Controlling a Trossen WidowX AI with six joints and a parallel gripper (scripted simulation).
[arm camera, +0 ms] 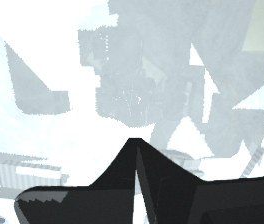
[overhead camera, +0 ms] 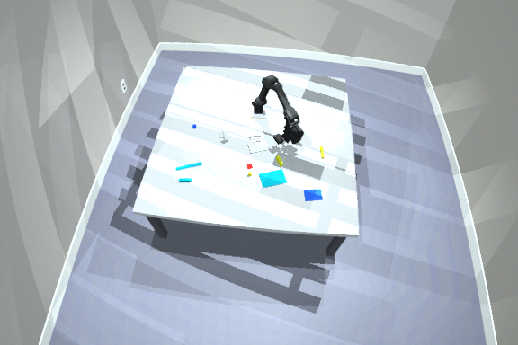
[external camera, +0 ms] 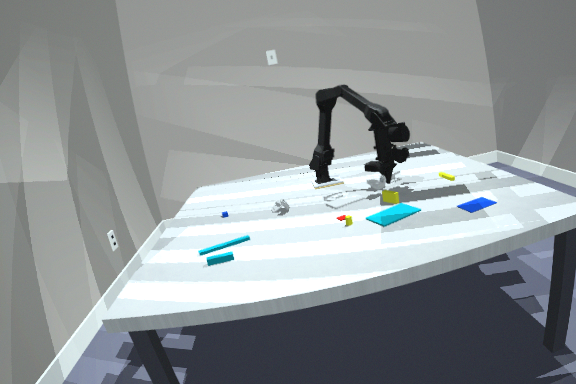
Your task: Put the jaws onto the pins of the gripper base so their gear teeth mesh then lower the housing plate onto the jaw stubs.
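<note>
The yellow block (overhead camera: 280, 161) (external camera: 390, 196) stands on the table (overhead camera: 216, 195) (external camera: 250, 279) near the gripper (overhead camera: 286, 141) (external camera: 388, 180) (arm camera: 135, 140), between it and the cyan plate (overhead camera: 272, 178) (external camera: 393, 214), which lies flat. The gripper is closed, its fingertips together with nothing seen between them, pointing down over pale parts (external camera: 376, 182) on the table; whether they touch is too washed out to tell. A thin white plate (overhead camera: 257, 147) (external camera: 346, 201) lies flat near these parts, and a pale, upright-looking part (overhead camera: 223, 137) (external camera: 280, 207) is well apart from the gripper. Which pale piece is the base, a jaw or the housing plate cannot be told. The wrist view shows a ribbed piece (arm camera: 30, 173) low on the left, another ribbed edge at the right and some yellow in the upper right corner; the ribs cannot be made out in the other two views. Those two show what the wrist view leaves out: a blue plate (overhead camera: 313, 195) (external camera: 477, 204), a red piece (overhead camera: 249, 166) (external camera: 342, 218) just beside a small yellow piece (overhead camera: 250, 174) (external camera: 349, 221), and two cyan bars.
</note>
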